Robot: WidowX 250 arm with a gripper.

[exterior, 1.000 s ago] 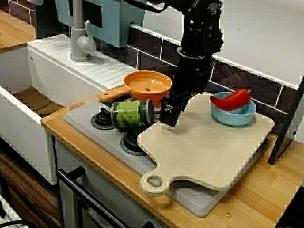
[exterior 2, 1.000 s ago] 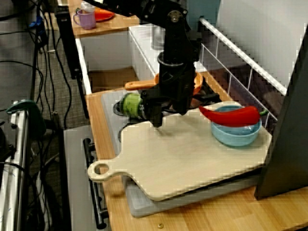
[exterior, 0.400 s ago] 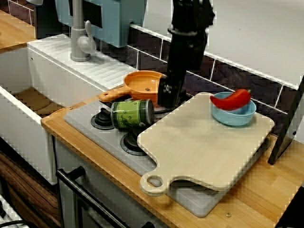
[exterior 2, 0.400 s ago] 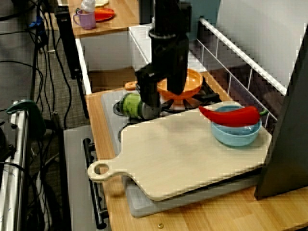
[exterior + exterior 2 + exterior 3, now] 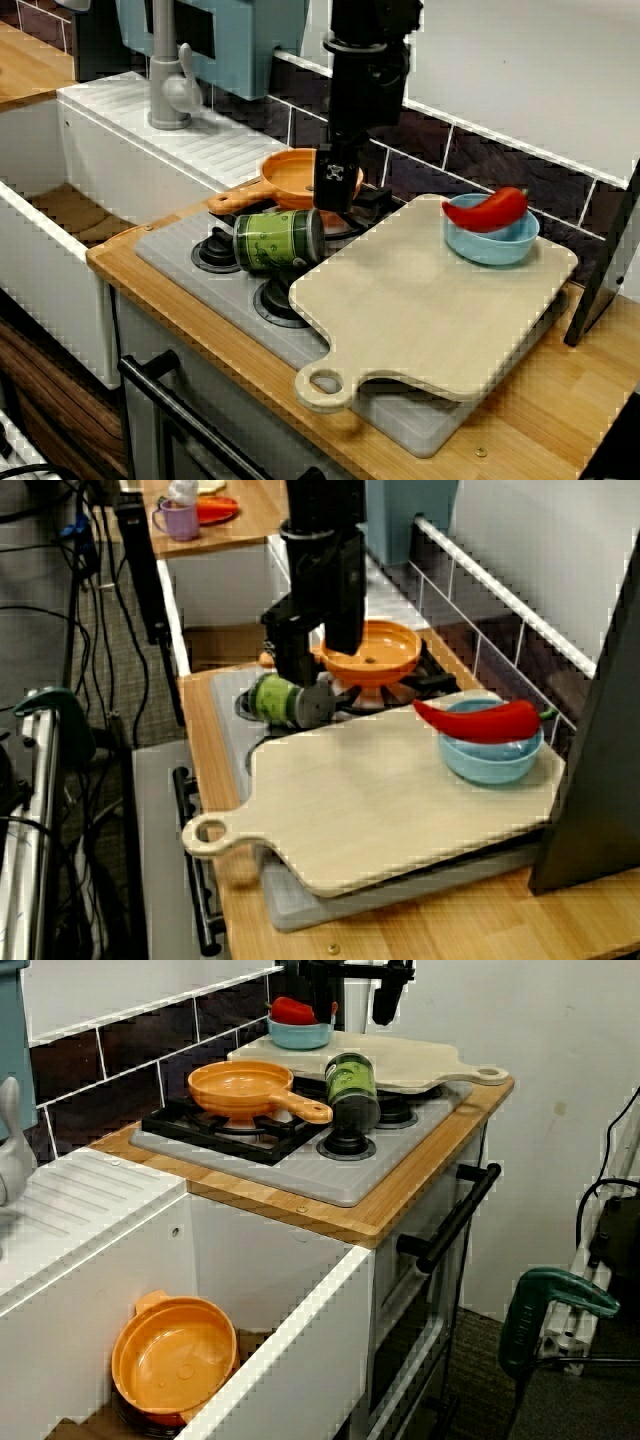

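On the wooden desk (image 5: pixel 520 420) the grey stove (image 5: pixel 180 250) carries a cutting board (image 5: pixel 430 310) on its right half, an orange pan (image 5: pixel 305 178) on a far burner, and a green can (image 5: pixel 275 240) lying on its side between the near burners, its right end just beside the board's left edge. The arm (image 5: pixel 365 60) hangs over the can's right end, the jaws empty and spread apart, as the view from the sink side shows. We judge the can stiff, smooth, fairly light and ready to roll, so we would take it across its round wall at mid-length rather than by its ends.
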